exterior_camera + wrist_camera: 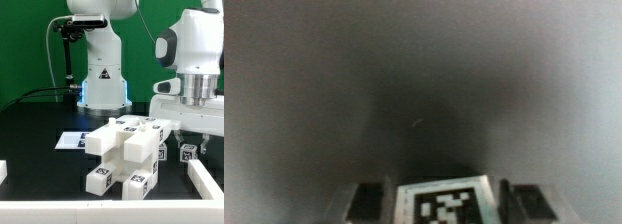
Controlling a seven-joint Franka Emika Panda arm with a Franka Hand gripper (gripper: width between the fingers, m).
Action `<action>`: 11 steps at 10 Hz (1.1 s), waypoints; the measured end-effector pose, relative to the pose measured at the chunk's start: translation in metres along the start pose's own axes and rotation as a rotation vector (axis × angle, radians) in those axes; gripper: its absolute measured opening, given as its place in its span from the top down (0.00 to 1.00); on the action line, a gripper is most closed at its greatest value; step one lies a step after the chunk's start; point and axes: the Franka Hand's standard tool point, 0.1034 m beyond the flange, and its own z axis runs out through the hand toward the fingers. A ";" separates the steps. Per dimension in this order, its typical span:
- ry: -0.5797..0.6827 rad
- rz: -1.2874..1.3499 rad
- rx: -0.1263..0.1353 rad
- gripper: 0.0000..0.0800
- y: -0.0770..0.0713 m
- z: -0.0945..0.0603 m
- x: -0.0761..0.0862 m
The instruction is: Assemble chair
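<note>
Several white blocky chair parts with black-and-white tags are joined into one piece in the middle of the black table. At the exterior view's right my gripper reaches down over a small tagged white cube standing apart from the joined parts. In the wrist view that cube shows its tagged side between my two dark fingers, which sit tight against its sides. The gripper is shut on it. The cube's lower part is hidden.
The marker board lies flat behind the joined parts. The arm's white base stands at the back, before a green backdrop. A white bar lies at the exterior view's right edge, and another white piece at its left edge.
</note>
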 end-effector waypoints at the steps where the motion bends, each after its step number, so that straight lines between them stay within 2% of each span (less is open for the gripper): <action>1: 0.000 -0.001 0.000 0.64 0.000 0.000 0.000; 7: -0.008 -0.019 -0.004 0.64 0.000 -0.002 -0.001; 8: -0.047 -0.021 -0.007 0.64 0.000 -0.019 -0.006; 11: -0.111 -0.042 0.046 0.64 -0.001 -0.087 -0.003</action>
